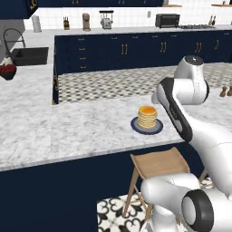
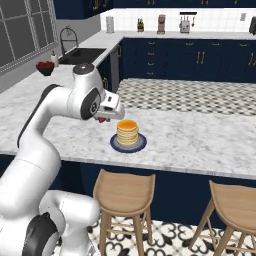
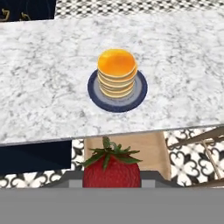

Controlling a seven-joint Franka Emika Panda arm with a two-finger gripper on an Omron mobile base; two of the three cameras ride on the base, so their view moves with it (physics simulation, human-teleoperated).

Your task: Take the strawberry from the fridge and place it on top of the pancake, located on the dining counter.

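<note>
Hand view: pincer pinches the strawberry short of the surface edge, with the pancake ahead on its blue plate, beyond and below the fruit.

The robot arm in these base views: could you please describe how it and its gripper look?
The arm is glossy white, built of thick rounded segments with smooth bulbous housings. Its joints are dark: black rings and round caps with grey centres, and a black band runs along one link in the left base view. The gripper hangs from a blocky white hand with dark undersides. No cables show.
</note>
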